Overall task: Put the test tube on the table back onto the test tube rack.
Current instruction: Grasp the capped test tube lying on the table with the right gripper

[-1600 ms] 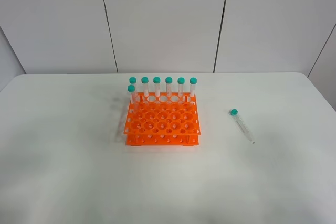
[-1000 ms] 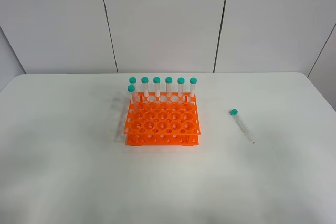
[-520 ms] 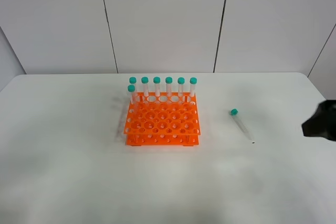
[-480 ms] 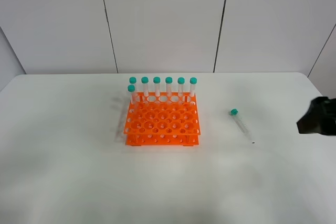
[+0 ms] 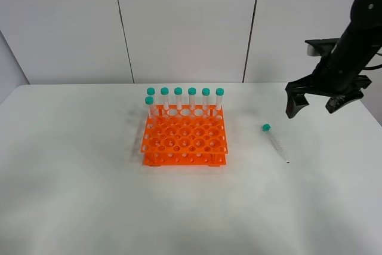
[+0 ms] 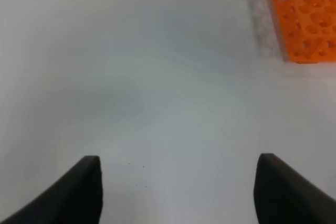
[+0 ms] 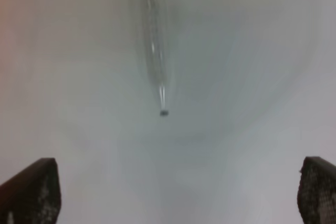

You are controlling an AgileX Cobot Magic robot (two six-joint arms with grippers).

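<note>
The test tube (image 5: 275,142) lies on the white table (image 5: 89,195) to the right of the rack, with its teal cap toward the back. It also shows in the right wrist view (image 7: 154,40), blurred. The orange test tube rack (image 5: 185,141) stands mid-table with several capped tubes (image 5: 192,101) upright along its back row. My right gripper (image 5: 313,107) is open and empty, held above the table behind and to the right of the lying tube; its fingers (image 7: 32,191) show wide apart. My left gripper (image 6: 178,160) is open over bare table, with the rack's corner (image 6: 307,22) ahead of it.
White wall panels stand behind the table. The table's right edge (image 5: 371,117) runs close to the right arm. The left arm does not show in the exterior high view.
The right arm has come in from the right edge and moved back and left, now above the table behind the lying tube. Tube and rack have not moved.
</note>
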